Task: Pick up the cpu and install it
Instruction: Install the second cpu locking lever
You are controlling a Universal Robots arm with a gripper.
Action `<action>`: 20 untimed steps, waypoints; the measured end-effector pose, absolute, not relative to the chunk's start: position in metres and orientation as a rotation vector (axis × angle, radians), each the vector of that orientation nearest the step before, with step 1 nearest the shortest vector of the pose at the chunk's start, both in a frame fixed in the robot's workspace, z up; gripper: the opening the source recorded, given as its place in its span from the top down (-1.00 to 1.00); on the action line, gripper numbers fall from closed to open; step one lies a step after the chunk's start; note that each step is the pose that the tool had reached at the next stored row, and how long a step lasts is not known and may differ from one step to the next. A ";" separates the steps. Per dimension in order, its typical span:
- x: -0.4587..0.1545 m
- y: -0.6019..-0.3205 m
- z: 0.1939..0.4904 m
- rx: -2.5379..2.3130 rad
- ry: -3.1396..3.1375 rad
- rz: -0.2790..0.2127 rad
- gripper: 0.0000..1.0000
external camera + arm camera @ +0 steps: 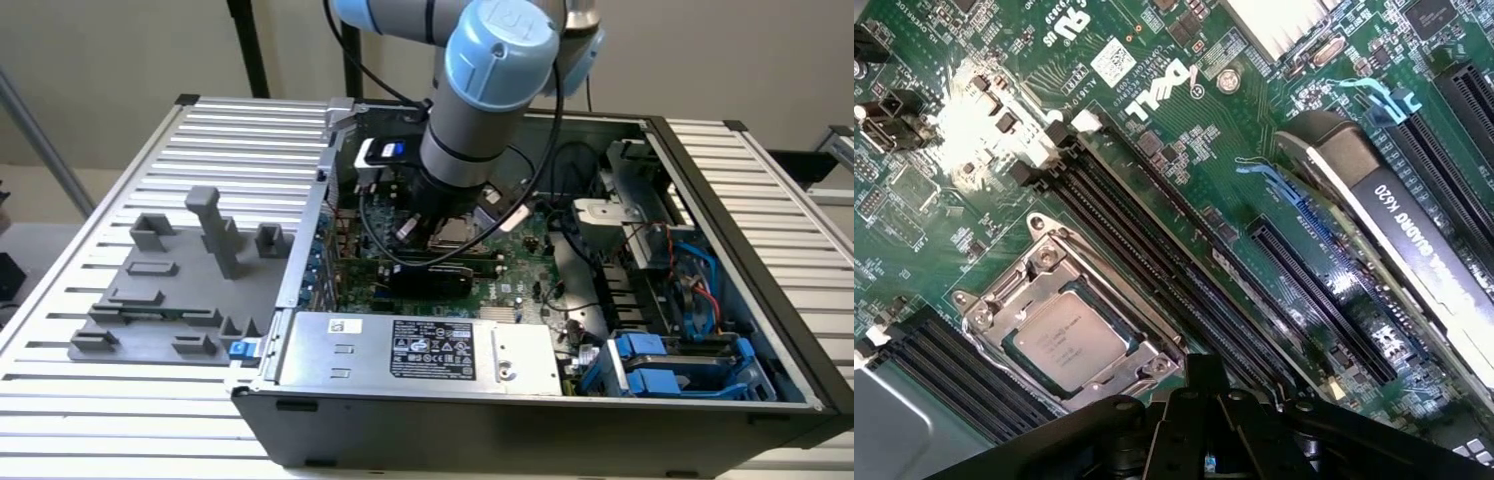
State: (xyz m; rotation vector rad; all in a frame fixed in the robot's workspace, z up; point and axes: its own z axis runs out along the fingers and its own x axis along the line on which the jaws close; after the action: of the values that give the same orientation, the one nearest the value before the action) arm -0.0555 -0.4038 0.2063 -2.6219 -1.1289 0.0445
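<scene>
Exterior view: an open computer case [747, 330] lies on a slatted metal table [80, 400], with the robot arm [487, 90] reaching down into it over the green motherboard [514, 250]. A grey fixture plate [167, 290] with upright blocks rests on the table at the exterior view's left. Wrist view: a graphics card [1394, 230] stands in its slot, and the cpu [1069, 340] sits inside the metal socket frame [984, 310]. The gripper [1199, 425] is pressed together, holding nothing, just beside the socket.
</scene>
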 end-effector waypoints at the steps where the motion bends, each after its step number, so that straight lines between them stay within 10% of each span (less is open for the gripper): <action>1: -0.056 -0.404 0.206 -2.621 -1.129 0.044 0.79; 20: -0.059 -0.397 0.198 -2.617 -1.128 0.041 0.79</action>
State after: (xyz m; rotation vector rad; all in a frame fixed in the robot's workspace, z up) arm -0.0587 -0.3971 0.1985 -2.6174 -1.1279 0.0408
